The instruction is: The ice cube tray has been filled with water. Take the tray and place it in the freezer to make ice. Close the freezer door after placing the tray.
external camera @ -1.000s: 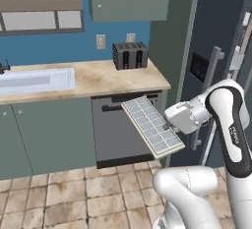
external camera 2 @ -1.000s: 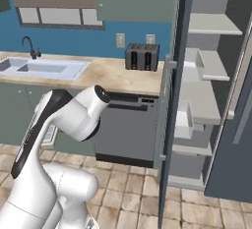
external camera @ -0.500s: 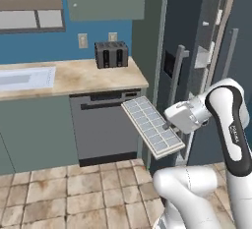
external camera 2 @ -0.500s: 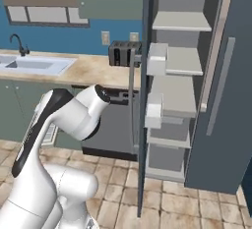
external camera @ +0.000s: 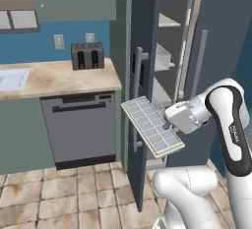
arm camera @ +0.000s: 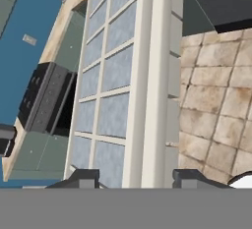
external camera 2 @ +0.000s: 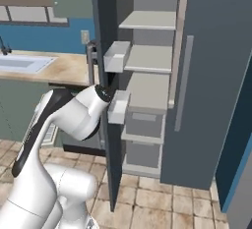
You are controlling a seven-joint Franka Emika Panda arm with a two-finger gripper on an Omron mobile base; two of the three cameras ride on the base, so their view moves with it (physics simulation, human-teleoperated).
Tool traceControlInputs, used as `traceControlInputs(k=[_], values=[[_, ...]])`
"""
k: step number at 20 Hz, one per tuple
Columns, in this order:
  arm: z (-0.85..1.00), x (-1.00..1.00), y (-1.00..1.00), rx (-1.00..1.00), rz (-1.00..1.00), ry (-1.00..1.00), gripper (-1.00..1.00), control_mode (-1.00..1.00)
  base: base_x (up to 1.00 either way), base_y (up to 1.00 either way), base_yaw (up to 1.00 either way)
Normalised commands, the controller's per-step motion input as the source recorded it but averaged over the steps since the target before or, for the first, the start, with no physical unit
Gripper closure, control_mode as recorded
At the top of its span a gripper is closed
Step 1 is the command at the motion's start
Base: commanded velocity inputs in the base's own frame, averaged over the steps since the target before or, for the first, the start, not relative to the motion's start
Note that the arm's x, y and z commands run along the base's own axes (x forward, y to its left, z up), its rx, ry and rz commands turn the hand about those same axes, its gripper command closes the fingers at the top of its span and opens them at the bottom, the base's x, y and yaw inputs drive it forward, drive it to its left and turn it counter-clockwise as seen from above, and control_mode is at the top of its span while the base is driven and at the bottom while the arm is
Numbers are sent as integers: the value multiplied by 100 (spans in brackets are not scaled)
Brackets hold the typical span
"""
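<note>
- Right now the gripper (external camera: 170, 123) has its fingers clamped on one long side of the tray (external camera: 152, 126).
- Tray is in the air, tilted, in front of the open freezer door (external camera: 143, 36)'s edge, above the tile floor (external camera: 64, 193).
- Water (arm camera: 114, 71) fills the cells, pale blue.
- Freezer (external camera 2: 147, 78) stands open, white shelves showing.
- Toaster (external camera: 87, 55) sits on the counter (external camera: 59, 78), well apart.

Base driven right since second ago: whole scene slid left in both base views. Freezer (external camera 2: 147, 90) shelves now front and centre, freezer door (external camera: 140, 100) edge-on close ahead. Ice cube tray (external camera: 152, 126) kept same place in tool (external camera: 170, 123), now overlapping door instead of dishwasher (external camera: 81, 127).
</note>
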Motion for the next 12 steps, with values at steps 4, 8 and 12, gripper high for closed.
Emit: traceControlInputs(k=[4,8,12], values=[[0,0,0,0,0,0,100,100,-10,-70,0],[0,0,0,0,0,0,100,100,-9,-65,0],[0,0,0,0,0,0,100,100,-9,-61,0]])
